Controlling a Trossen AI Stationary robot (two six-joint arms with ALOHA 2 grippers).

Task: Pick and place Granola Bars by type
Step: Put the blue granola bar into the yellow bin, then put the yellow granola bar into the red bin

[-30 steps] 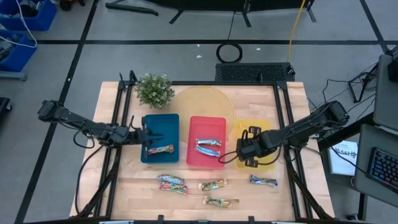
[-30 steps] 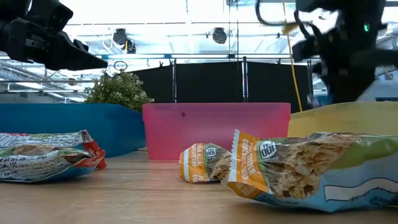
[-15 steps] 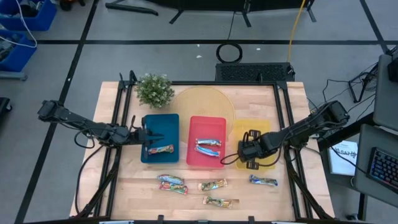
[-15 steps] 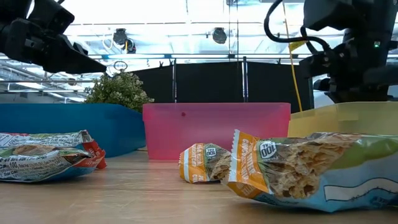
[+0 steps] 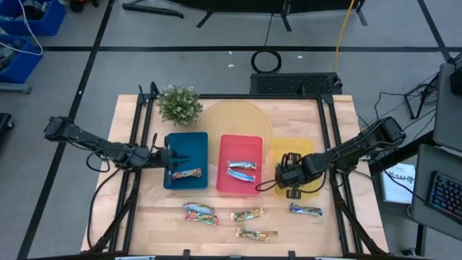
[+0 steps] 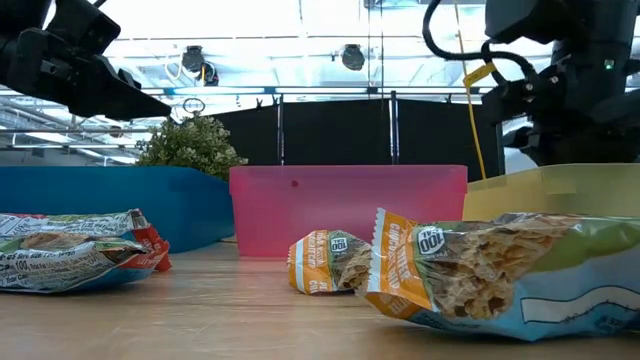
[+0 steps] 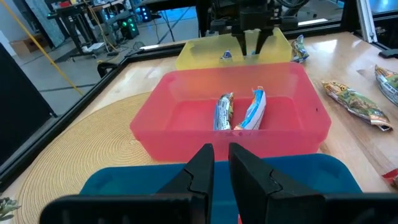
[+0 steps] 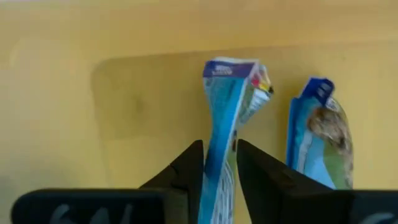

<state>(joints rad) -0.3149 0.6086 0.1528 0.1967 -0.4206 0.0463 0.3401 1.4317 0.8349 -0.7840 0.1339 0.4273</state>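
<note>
My right gripper points down into the yellow tray and is opening around a blue and silvery-white granola bar. A second blue bar lies flat on that tray's floor beside it. My left gripper hovers part open over the blue tray, where a multicolour bar lies. Two silvery-blue bars lie in the pink tray. Several more bars lie on the table near its near edge. My right gripper has the blue and silvery-white bar between its two opening fingers, one on each flat side. It comes from above, pointing down. The bar runs on past the fingertips toward the tray floor; whether its free end touches the floor I cannot tell.
A potted plant stands at the table's far left, and a round woven mat lies behind the trays. Loose bars lie on the wood in front of the trays. In the low view two wrappers fill the foreground.
My right gripper has come down into the yellow tray with the bar, shifting a little toward the table's near edge, and is now opening around it.
</note>
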